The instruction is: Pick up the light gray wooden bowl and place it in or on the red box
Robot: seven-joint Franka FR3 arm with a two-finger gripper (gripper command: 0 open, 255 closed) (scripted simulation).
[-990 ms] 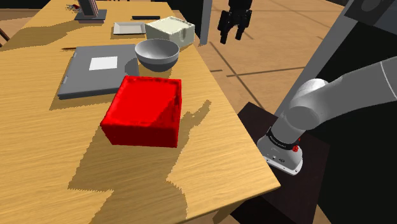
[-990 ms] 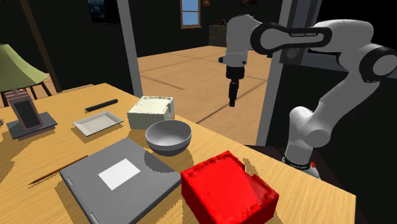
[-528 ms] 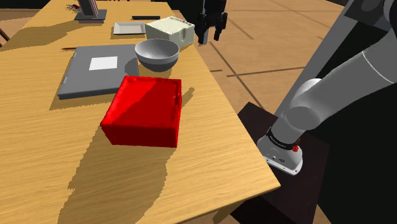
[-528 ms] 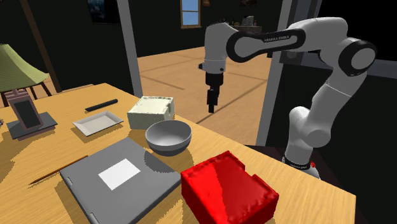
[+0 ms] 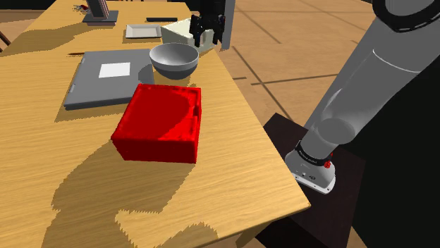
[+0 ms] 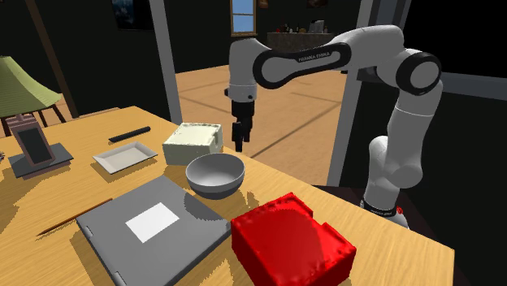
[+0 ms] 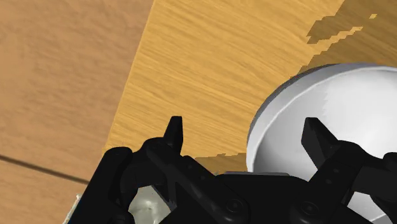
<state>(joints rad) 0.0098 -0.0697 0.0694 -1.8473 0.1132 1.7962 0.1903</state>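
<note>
The light grey bowl (image 5: 173,59) (image 6: 215,175) stands upright on the wooden table, just behind the red box (image 5: 161,121) (image 6: 288,240). My black gripper (image 5: 209,34) (image 6: 240,143) hangs open above the table's edge, beside the bowl's far rim and in front of a cream box. In the wrist view the gripper (image 7: 245,127) has its fingers well apart over bare wood, and one fingertip (image 7: 315,130) is over the bowl (image 7: 331,102) near its rim. Nothing is held.
A cream open box (image 5: 185,32) (image 6: 191,142) stands right behind the bowl. A grey slab with a white label (image 5: 106,77) lies beside it, and a white tray (image 5: 143,30) lies further back. A grey post (image 5: 228,21) rises just off the table edge.
The gripper has swung toward the shoulder view's left, from over the floor to over the table edge beside the bowl, and has come lower. It has stayed open.
</note>
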